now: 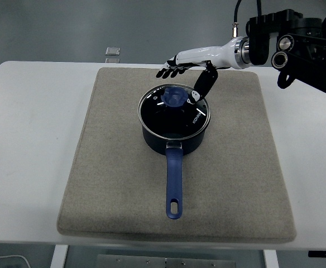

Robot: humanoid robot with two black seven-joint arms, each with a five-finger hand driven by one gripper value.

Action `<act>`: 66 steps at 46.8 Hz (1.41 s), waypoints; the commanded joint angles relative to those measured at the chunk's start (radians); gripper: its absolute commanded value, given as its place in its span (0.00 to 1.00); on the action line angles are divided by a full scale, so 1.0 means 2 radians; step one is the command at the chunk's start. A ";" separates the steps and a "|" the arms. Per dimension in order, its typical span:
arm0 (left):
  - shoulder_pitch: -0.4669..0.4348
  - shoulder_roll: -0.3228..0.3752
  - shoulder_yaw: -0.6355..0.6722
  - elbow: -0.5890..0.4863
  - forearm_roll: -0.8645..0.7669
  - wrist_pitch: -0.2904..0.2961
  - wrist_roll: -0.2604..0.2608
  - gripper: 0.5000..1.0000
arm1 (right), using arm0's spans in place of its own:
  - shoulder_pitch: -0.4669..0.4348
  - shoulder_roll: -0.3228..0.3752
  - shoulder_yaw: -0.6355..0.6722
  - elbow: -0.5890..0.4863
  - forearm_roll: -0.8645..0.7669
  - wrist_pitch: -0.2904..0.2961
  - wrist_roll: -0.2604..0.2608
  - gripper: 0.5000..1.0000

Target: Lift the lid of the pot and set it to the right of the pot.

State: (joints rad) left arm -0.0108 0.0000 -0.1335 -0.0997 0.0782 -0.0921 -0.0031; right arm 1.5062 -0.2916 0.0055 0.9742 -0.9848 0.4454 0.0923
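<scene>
White table (pixel 29 139), smooth top, rounded corners. On it a large square mat (pixel 235 184) of beige felt-like fabric, coarse matte weave, edges roughly parallel to the table's.

Pot (pixel 174 131): dark blue saucepan, round body, standing upright near the mat's middle, slightly toward the far side. Its long axis runs far-to-near: the straight blue handle (pixel 173 184) points at the near table edge, with an oval hanging hole at its tip.

Pot lid (pixel 174 110): round, dark glass with a bright metal rim, seated flat on the pot. Blue knob (pixel 174 96) at its centre, lobed outline.

Right hand (pixel 188 70): white shell, black-tipped fingers (pixel 167 71), reaching in from the upper right, poised over the far side of the lid. Fingers extended and spread, thumb angled down beside the knob; nothing grasped.

Small grey square object (pixel 113 52) at the far table edge, off the mat.
</scene>
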 commanded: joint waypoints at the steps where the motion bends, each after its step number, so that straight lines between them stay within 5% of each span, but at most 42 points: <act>1: 0.000 0.000 0.000 0.000 0.000 0.000 0.000 1.00 | -0.002 0.002 -0.002 0.000 -0.009 0.000 0.000 0.84; 43: 0.000 0.000 0.000 0.000 0.000 0.000 0.000 1.00 | -0.006 0.016 -0.023 -0.002 -0.017 -0.023 0.000 0.81; 59: 0.000 0.000 0.000 0.000 0.000 0.000 0.000 1.00 | -0.006 0.019 -0.024 -0.002 -0.018 -0.023 -0.001 0.59; 66: 0.000 0.000 0.000 -0.001 0.000 0.000 0.000 1.00 | -0.005 0.018 -0.024 -0.002 -0.018 -0.024 -0.001 0.59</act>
State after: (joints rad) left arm -0.0108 0.0000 -0.1335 -0.0999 0.0782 -0.0921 -0.0031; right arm 1.4942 -0.2539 -0.0429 0.9711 -1.0197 0.3985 0.0908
